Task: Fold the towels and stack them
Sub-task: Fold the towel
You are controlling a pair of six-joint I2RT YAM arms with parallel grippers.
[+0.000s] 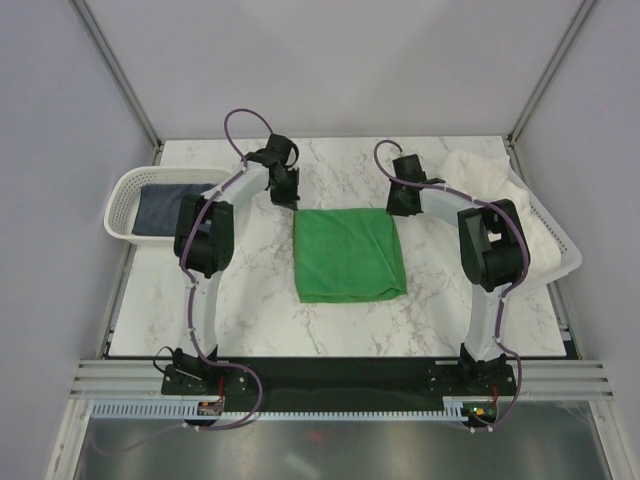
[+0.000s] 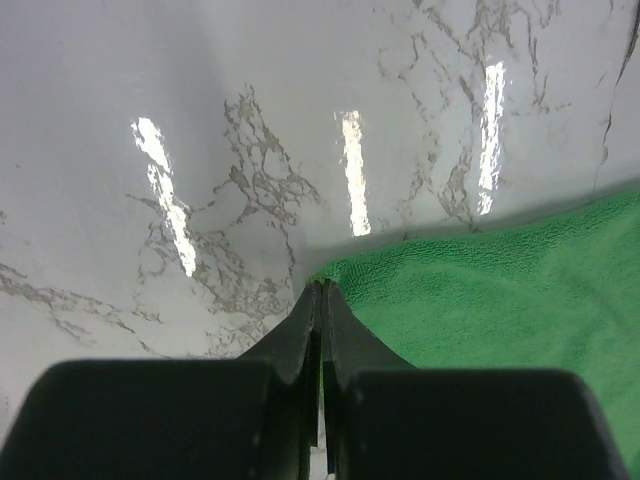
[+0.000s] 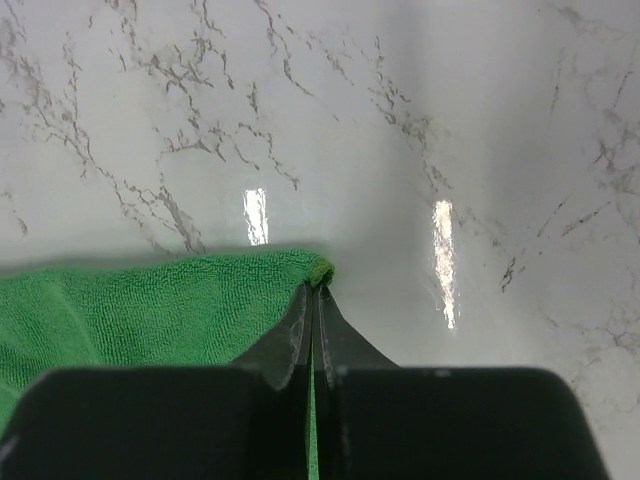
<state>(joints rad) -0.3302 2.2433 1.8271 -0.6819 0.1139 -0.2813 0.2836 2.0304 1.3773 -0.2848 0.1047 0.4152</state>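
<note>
**A:** Start with the top view. Where is the cloth?

**B:** The green towel (image 1: 349, 253) lies flat as a rough square at the centre of the marble table (image 1: 250, 300). The left gripper (image 1: 287, 190) points down at its upper left corner and the right gripper (image 1: 403, 200) at its upper right corner. From here I cannot tell how either pair of jaws stands.

**A:** And the other two?

**B:** The navy towel (image 1: 165, 205) lies inside the left basket (image 1: 118, 205) at the middle left of the frame. The white towel (image 1: 480, 175) is heaped at the upper right, spilling over the right basket (image 1: 562, 250).

**A:** The left wrist view?

**B:** The left gripper (image 2: 320, 292) has its fingers pressed together with no gap at the tips. The tips sit right at the corner of the green towel (image 2: 500, 300), which fills the lower right. Bare table (image 2: 200, 120) takes up the rest. Whether any cloth is pinched there, I cannot tell.

**A:** And the right wrist view?

**B:** The right gripper (image 3: 315, 290) is clamped narrow too. A small tuft of the green towel (image 3: 150, 310) shows at its tips, and a thin green line runs between the fingers, so it is pinching that corner. The towel spreads to the lower left, and the table (image 3: 480, 120) is above and to the right.
</note>
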